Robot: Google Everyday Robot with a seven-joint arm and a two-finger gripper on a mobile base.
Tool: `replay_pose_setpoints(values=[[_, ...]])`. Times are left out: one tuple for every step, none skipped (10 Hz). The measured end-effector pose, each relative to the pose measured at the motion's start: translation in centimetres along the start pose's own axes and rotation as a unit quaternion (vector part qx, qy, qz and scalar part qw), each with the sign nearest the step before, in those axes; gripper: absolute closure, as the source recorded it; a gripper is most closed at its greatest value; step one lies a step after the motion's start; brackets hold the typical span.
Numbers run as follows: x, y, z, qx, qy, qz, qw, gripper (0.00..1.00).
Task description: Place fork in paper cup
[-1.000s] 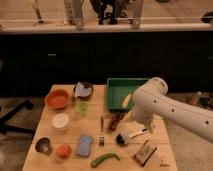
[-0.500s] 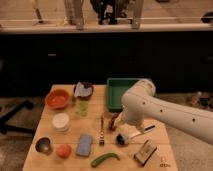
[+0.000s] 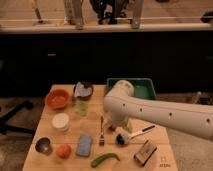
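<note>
Arm (image 3: 160,112) swung leftward, tool (image 3: 113,127) just beside slim dull-silver fork (image 3: 101,132), lying flat

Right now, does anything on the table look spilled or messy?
Nothing stands out. The fork lies flat on the table, the paper cup stands upright, and nothing has spilled. The gripper, jaws open, hangs low beside the fork, mostly hidden under the arm.
</note>
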Motion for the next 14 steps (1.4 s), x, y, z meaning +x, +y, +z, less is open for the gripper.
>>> replay_pose_setpoints(values=[[-0.1,-0.7,0.3,-0.002,-0.001,-0.001,1.0,0.2],[-0.3,-1.3,0.7,-0.004,-0.001,-0.001,1.0,0.2],[-0.4,-2.0,1.3,-0.006,-0.001,0.0,1.0,0.2],[-0.4,-2.6,1.8,-0.007,-0.003,0.001,1.0,0.2],[-0.3,-3.1,2.3,-0.009,-0.003,0.003,0.9999,0.2],[-0.3,-3.5,2.7,-0.011,-0.004,0.006,0.9999,0.2],[-0.1,-4.0,3.0,-0.013,-0.005,0.009,0.9999,0.2],[0.0,-4.3,3.6,-0.018,-0.006,0.012,0.9997,0.2],[0.0,-5.0,4.0,-0.02,-0.007,0.011,0.9997,0.2],[0.0,-5.5,4.4,-0.022,-0.007,0.012,0.9997,0.2],[0.0,-5.8,4.7,-0.025,-0.006,0.011,0.9996,0.2],[0.0,-5.7,4.7,-0.025,-0.006,0.011,0.9996,0.2],[0.1,-5.6,4.7,-0.025,-0.006,0.012,0.9996,0.2],[0.1,-5.6,4.7,-0.025,-0.006,0.012,0.9996,0.2]])
